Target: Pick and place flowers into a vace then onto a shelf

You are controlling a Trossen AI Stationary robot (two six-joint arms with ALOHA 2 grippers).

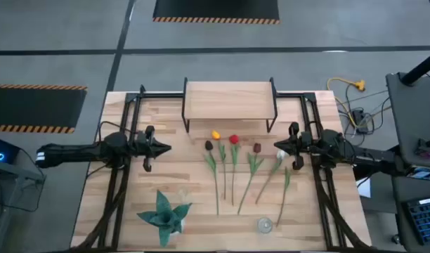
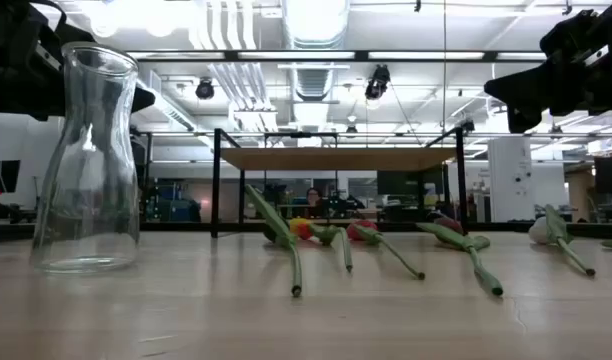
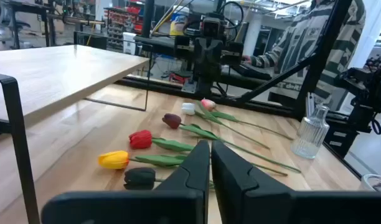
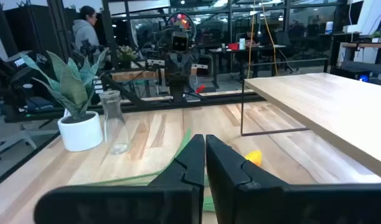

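Several artificial tulips lie flat on the wooden table in a row, heads toward the shelf: black [image 1: 209, 145], yellow [image 1: 216, 134], red [image 1: 234, 139], maroon [image 1: 257, 147] and white [image 1: 280, 154]. They also show in the left wrist view, black and yellow nearest. The light-wood shelf [image 1: 229, 98] stands on black legs at the table's far side. My left gripper [image 1: 167, 147] is shut and empty, raised above the table left of the tulips. My right gripper [image 1: 277, 146] is shut and empty, raised above the white tulip's head.
A clear glass carafe [image 2: 86, 160] stands near the front, beside a spiky teal plant in a white pot [image 1: 164, 214]. A small ribbed glass vase [image 1: 264, 225] stands near the front edge, right of centre. Black frame rails [image 1: 116, 183] run along both table sides. A person shows beyond the table [image 4: 86, 25].
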